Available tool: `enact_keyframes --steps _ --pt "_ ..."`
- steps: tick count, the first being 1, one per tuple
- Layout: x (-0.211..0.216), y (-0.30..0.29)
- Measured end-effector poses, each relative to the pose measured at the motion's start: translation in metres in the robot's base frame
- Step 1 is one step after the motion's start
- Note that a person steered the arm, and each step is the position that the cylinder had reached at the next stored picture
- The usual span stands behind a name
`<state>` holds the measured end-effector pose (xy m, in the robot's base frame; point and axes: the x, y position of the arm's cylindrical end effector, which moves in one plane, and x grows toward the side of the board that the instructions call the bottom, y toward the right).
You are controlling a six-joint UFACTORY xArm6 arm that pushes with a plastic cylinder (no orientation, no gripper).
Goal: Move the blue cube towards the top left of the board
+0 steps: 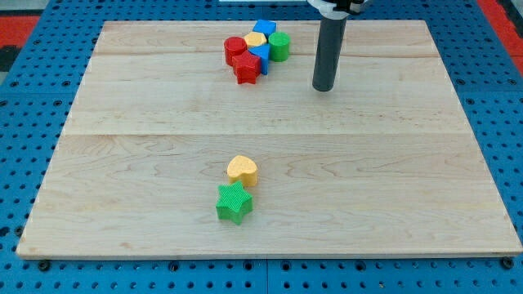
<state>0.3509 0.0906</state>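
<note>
Blue cube at view's top centre, rearmost in block cluster, corner toward view's top, no clear long axis. My tip to cluster's right, apart from green cylinder, touching nothing. Rod carries no fingers; nothing held.

Pale wooden board; blue cube; green star.

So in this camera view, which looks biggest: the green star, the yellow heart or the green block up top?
1. green star
2. yellow heart
3. green cylinder

The first two sit nearer the view's bottom, probably closer to the camera, so true sizes are unsure.
</note>
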Motion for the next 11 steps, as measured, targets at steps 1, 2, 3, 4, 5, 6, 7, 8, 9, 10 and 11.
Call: enact_keyframes --steps 1,2,3,4,5,6,7,8,9,10,11 --pt "0.003 -0.003" --pt "0.01 0.0" --pt "-0.044 -0.008" --pt "-0.105 -0.027" --pt "-0.14 -0.066" --pt "-0.133 -0.135" --pt "-0.109 -0.187" --pt "-0.095 -0.237" --pt "-0.113 -0.26" --pt "-0.158 -0.248" --pt "-0.159 -0.204"
